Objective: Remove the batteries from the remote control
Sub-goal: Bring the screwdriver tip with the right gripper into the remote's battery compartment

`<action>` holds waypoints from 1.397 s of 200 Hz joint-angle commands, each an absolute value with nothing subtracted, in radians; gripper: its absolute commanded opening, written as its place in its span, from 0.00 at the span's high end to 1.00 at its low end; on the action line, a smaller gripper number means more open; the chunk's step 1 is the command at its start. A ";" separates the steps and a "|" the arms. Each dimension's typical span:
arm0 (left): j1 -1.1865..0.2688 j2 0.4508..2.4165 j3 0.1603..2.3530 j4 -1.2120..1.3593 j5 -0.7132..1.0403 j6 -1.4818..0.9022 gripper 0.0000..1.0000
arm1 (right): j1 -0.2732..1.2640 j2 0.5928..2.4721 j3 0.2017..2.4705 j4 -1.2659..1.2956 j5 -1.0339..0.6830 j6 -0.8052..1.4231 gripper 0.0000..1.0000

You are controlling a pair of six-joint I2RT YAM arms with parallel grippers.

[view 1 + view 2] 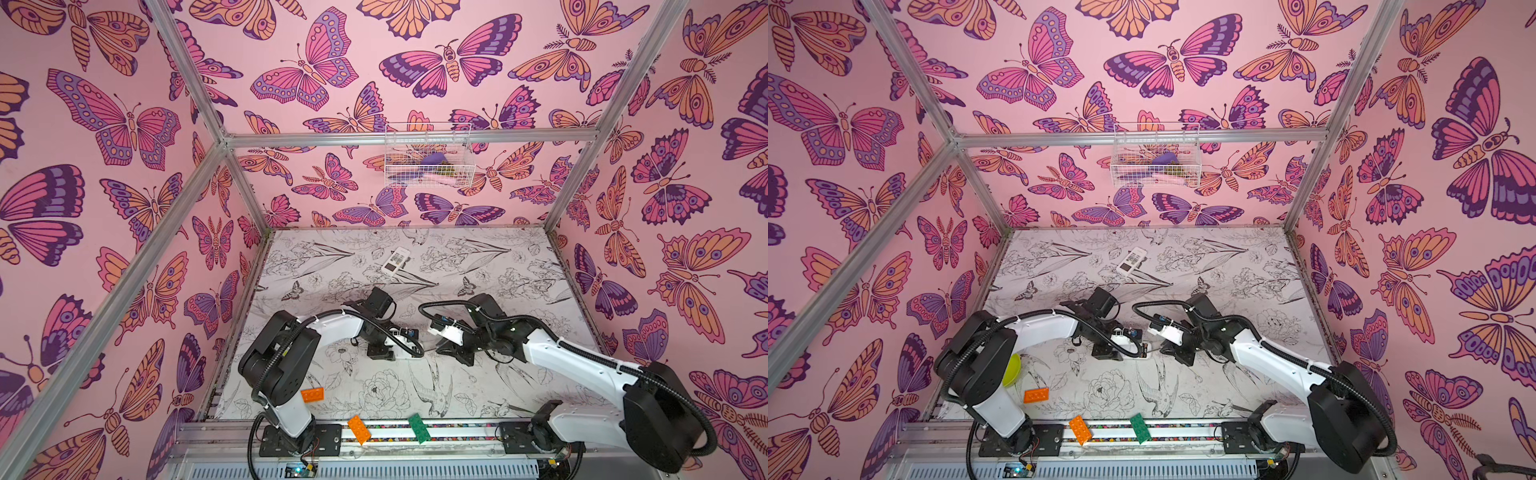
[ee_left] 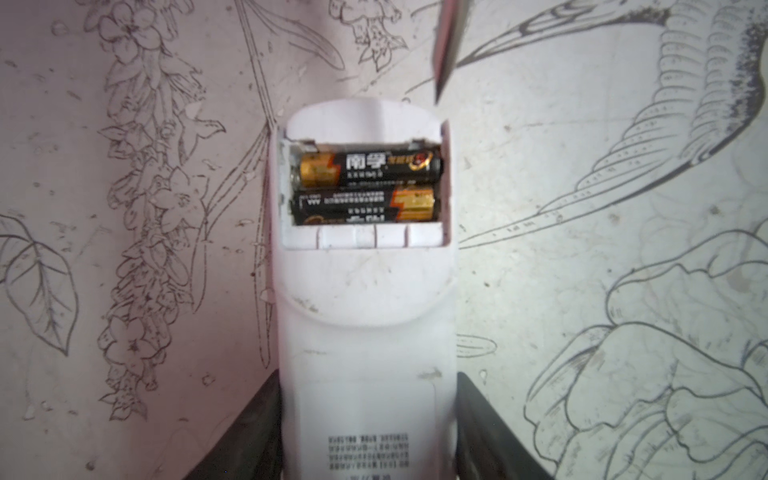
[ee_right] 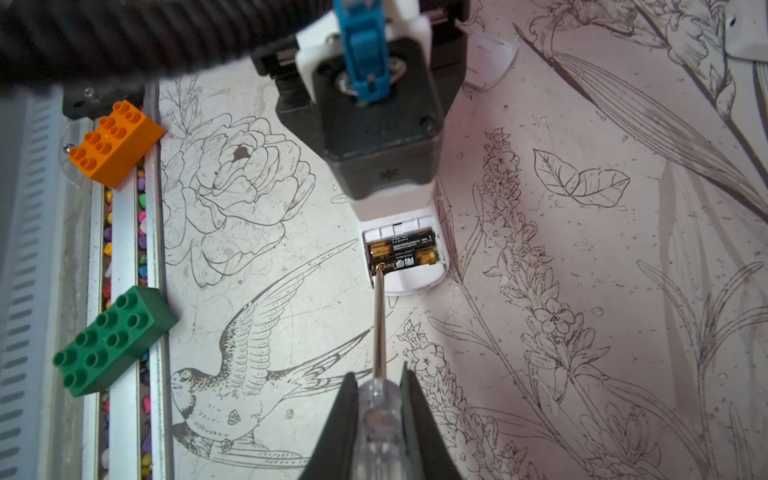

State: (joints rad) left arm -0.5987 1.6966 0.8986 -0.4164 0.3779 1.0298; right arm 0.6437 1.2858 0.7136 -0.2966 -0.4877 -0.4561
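Note:
The white remote control lies back up on the table, its battery bay uncovered. Two black-and-gold batteries sit side by side in the bay. My left gripper is shut on the remote's body, a black finger pressed against each side. My right gripper is shut on the clear handle of a screwdriver. The screwdriver's tip is in the air just off the remote's end, still short of the batteries. In a top view both grippers meet at mid-table.
A second white remote lies toward the back. The loose battery cover rests beyond the left gripper. Orange bricks and a green brick sit near the front rail. A wire basket hangs on the back wall.

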 commanded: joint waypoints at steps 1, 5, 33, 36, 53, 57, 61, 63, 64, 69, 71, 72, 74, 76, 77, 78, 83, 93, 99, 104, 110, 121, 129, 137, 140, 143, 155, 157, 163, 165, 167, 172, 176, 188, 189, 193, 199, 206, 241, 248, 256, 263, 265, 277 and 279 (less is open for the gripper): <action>-0.582 1.695 0.867 -0.470 0.362 1.056 0.54 | 0.639 1.331 0.772 -0.314 -0.504 -0.423 1.00; -0.583 1.695 0.866 -0.471 0.362 1.058 0.54 | 0.639 1.339 0.779 -0.314 -0.505 -0.418 1.00; -0.583 1.690 0.856 -0.471 0.362 1.080 0.55 | 0.634 1.407 0.825 -0.314 -0.517 -0.384 1.00; -0.582 1.689 0.856 -0.470 0.363 1.079 0.55 | 0.632 1.415 0.830 -0.317 -0.518 -0.381 1.00; -0.582 1.692 0.857 -0.470 0.362 1.076 0.55 | 0.622 1.440 0.852 -0.327 -0.519 -0.365 1.00; -0.584 1.692 0.856 -0.471 0.360 1.078 0.55 | 0.620 1.442 0.854 -0.326 -0.517 -0.363 1.00; -0.584 1.693 0.856 -0.469 0.360 1.079 0.55 | 0.620 1.445 0.854 -0.321 -0.515 -0.360 1.00; -0.584 1.693 0.856 -0.470 0.360 1.081 0.55 | 0.620 1.446 0.854 -0.318 -0.512 -0.358 1.00; -0.583 1.693 0.856 -0.471 0.360 1.081 0.55 | 0.620 1.446 0.854 -0.315 -0.511 -0.357 1.00; -0.583 1.691 0.855 -0.472 0.361 1.081 0.55 | 0.620 1.449 0.856 -0.306 -0.499 -0.350 1.00; -0.583 1.691 0.854 -0.472 0.362 1.083 0.55 | 0.620 1.451 0.857 -0.304 -0.494 -0.347 1.00; -0.583 1.690 0.854 -0.472 0.363 1.083 0.55 | 0.620 1.453 0.857 -0.303 -0.493 -0.346 1.00; -0.581 1.690 0.854 -0.474 0.363 1.083 0.56 | 0.620 1.455 0.859 -0.302 -0.490 -0.343 1.00; -0.581 1.690 0.855 -0.475 0.366 1.082 0.56 | 0.619 1.457 0.860 -0.301 -0.488 -0.342 1.00; -0.581 1.690 0.856 -0.475 0.367 1.082 0.56 | 0.619 1.459 0.861 -0.301 -0.487 -0.342 1.00; -0.580 1.690 0.856 -0.476 0.367 1.082 0.56 | 0.620 1.460 0.862 -0.301 -0.487 -0.342 1.00; -0.579 1.691 0.859 -0.480 0.371 1.077 0.57 | 0.620 1.468 0.868 -0.306 -0.487 -0.344 1.00; -0.578 1.694 0.861 -0.486 0.374 1.073 0.57 | 0.620 1.485 0.882 -0.322 -0.503 -0.351 1.00; -0.579 1.696 0.859 -0.486 0.372 1.077 0.57 | 0.620 1.491 0.886 -0.327 -0.514 -0.351 1.00; -0.579 1.697 0.858 -0.485 0.371 1.078 0.57 | 0.619 1.495 0.888 -0.326 -0.521 -0.346 1.00; -0.578 1.696 0.856 -0.484 0.371 1.080 0.57 | 0.620 1.498 0.890 -0.325 -0.522 -0.345 1.00; -0.576 1.694 0.856 -0.485 0.375 1.081 0.57 | 0.620 1.504 0.894 -0.325 -0.517 -0.343 1.00; -0.574 1.695 0.857 -0.486 0.378 1.076 0.57 | 0.620 1.508 0.896 -0.326 -0.513 -0.344 1.00; -0.573 1.697 0.859 -0.486 0.377 1.071 0.57 | 0.620 1.508 0.896 -0.327 -0.516 -0.343 1.00; -0.573 1.697 0.859 -0.486 0.376 1.073 0.57 | 0.620 1.508 0.896 -0.326 -0.516 -0.342 1.00; -0.573 1.700 0.859 -0.486 0.375 1.074 0.57 | 0.621 1.508 0.894 -0.327 -0.518 -0.342 1.00; -0.573 1.702 0.856 -0.485 0.373 1.078 0.57 | 0.621 1.511 0.898 -0.327 -0.520 -0.344 1.00; -0.574 1.703 0.856 -0.485 0.374 1.078 0.57 | 0.621 1.512 0.899 -0.328 -0.520 -0.342 1.00; -0.572 1.703 0.857 -0.484 0.376 1.078 0.57 | 0.621 1.515 0.901 -0.329 -0.517 -0.340 1.00; -0.572 1.703 0.857 -0.486 0.376 1.077 0.57 | 0.621 1.516 0.903 -0.331 -0.516 -0.340 1.00; -0.571 1.703 0.857 -0.485 0.375 1.077 0.57 | 0.621 1.518 0.903 -0.331 -0.516 -0.341 1.00; -0.570 1.703 0.858 -0.486 0.376 1.074 0.57 | 0.621 1.519 0.905 -0.332 -0.515 -0.340 1.00; -0.570 1.704 0.859 -0.486 0.377 1.071 0.57 | 0.621 1.521 0.906 -0.335 -0.517 -0.342 1.00; -0.571 1.706 0.858 -0.486 0.378 1.070 0.57 | 0.624 1.525 0.910 -0.339 -0.520 -0.348 1.00; -0.570 1.708 0.858 -0.486 0.377 1.071 0.57 | 0.625 1.525 0.910 -0.339 -0.519 -0.348 1.00; -0.570 1.707 0.856 -0.486 0.377 1.072 0.57 | 0.626 1.526 0.910 -0.340 -0.521 -0.348 1.00; -0.570 1.708 0.856 -0.486 0.379 1.074 0.58 | 0.626 1.529 0.914 -0.345 -0.522 -0.350 1.00; -0.569 1.707 0.856 -0.487 0.380 1.074 0.58 | 0.625 1.533 0.917 -0.347 -0.521 -0.348 1.00; -0.571 1.712 0.859 -0.488 0.380 1.066 0.58 | 0.626 1.549 0.932 -0.360 -0.523 -0.350 1.00; -0.571 1.709 0.859 -0.486 0.381 1.066 0.58 | 0.626 1.553 0.934 -0.361 -0.523 -0.351 1.00; -0.571 1.710 0.859 -0.487 0.382 1.065 0.58 | 0.625 1.555 0.937 -0.364 -0.527 -0.352 1.00; -0.571 1.713 0.860 -0.488 0.382 1.064 0.58 | 0.627 1.557 0.939 -0.366 -0.530 -0.356 1.00; -0.571 1.713 0.859 -0.488 0.382 1.064 0.58 | 0.627 1.559 0.940 -0.369 -0.530 -0.357 1.00; -0.571 1.715 0.859 -0.488 0.381 1.062 0.58 | 0.630 1.564 0.945 -0.378 -0.537 -0.363 1.00; -0.571 1.715 0.859 -0.488 0.380 1.062 0.58 | 0.630 1.564 0.946 -0.380 -0.540 -0.364 1.00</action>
State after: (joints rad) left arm -0.5800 1.6897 0.8871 -0.4225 0.3973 1.0569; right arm 0.6235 1.5509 0.9096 -0.3351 -0.4995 -0.3382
